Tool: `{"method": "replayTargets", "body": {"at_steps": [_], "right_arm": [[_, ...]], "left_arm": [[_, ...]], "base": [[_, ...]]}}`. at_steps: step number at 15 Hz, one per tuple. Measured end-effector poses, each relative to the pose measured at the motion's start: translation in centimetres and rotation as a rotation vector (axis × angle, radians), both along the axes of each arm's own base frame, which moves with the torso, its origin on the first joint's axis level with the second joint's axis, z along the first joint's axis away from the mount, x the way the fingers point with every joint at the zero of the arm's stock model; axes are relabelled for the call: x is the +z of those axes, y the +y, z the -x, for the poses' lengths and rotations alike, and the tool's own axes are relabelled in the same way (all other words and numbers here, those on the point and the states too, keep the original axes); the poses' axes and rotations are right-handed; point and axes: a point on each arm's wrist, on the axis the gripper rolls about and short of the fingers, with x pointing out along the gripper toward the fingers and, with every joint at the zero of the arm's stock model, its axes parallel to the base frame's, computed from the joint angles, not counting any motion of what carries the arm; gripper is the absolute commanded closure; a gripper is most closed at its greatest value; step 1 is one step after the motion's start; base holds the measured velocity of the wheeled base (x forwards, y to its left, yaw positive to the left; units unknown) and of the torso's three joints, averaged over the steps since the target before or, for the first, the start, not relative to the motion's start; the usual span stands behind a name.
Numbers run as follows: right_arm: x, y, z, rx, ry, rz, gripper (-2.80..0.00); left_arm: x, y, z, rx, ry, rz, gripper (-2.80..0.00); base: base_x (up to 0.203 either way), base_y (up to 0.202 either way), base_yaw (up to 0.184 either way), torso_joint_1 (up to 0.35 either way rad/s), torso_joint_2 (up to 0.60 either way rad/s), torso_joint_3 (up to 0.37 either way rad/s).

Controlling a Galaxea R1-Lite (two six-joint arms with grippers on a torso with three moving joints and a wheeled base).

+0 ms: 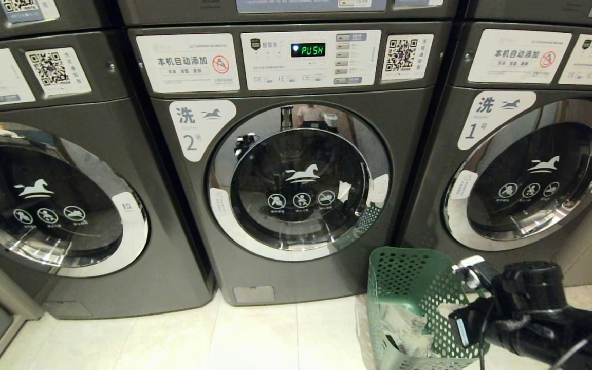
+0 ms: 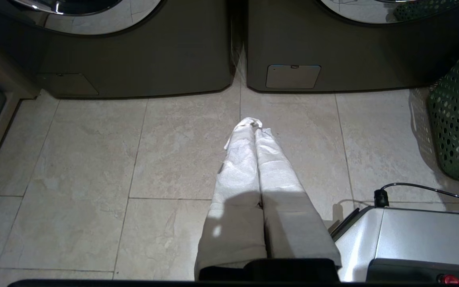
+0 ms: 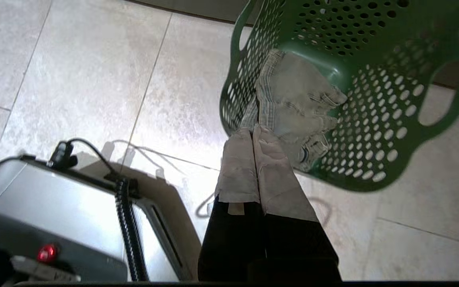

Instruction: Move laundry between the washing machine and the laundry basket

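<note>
At about five o'clock in the head view, on the pale tiled floor (image 1: 255, 334) just in front of the machines, stands the green perforated laundry basket (image 1: 404, 277), upright and open at the top, with a crumpled grey-blue garment (image 3: 297, 103) lying inside it against the wall and bottom. The washing machine (image 1: 296, 169) marked 2 fills the twelve o'clock position, its round door (image 1: 298, 180) closed, its display lit with green letters; the basket sits just beside this machine's lower right corner, between it and the machine marked 1 (image 1: 532, 164) at two o'clock. A third machine (image 1: 54, 195) stands at nine o'clock, its door also closed. The right gripper (image 3: 255, 133) hangs above the basket's near rim, its cloth-wrapped fingers (image 3: 237, 167) pressed together with nothing between them, their tips near the garment but, as far as can be told, not holding it; in the head view the right arm (image 1: 532, 313) shows as a dark mass at four o'clock, overlapping the basket's right side. The left gripper (image 2: 255, 123) points at bare floor in front of the gap between two machines, its white-wrapped fingers (image 2: 237, 167) closed on nothing, well apart from the basket, which shows at three o'clock in that view. The robot's grey base (image 2: 412, 239) shows beneath both wrists.
</note>
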Motion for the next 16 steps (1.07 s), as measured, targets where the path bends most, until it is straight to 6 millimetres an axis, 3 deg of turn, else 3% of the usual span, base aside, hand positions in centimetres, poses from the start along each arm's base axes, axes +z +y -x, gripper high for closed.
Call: {"method": "replayTargets", "body": {"at_steps": [5,8,12,16], "right_arm": [[5.0,-1.6,9.9,-0.053,-0.175,0.03,0.0],[6.2,-3.1,15.3,-0.013,-0.275,-0.001,0.0],[4.7,-5.0,21.5,0.021,-0.247,-0.039,0.0],[3.4,-5.6,23.5,-0.122,-0.184,-0.011,0.0]], "left_arm": [[0.0,0.0,0.0,-0.003,0.001,-0.007,0.0],[0.0,0.0,0.0,-0.006,0.001,-0.008,0.0],[0.0,0.0,0.0,-0.006,0.001,-0.008,0.0],[0.0,0.0,0.0,-0.003,0.0,-0.005,0.0]], "base": [[0.0,0.0,0.0,0.0,0.0,0.0],[0.0,0.0,0.0,0.0,0.0,0.0],[0.0,0.0,0.0,0.0,0.0,0.0],[0.0,0.0,0.0,0.0,0.0,0.0]]}}
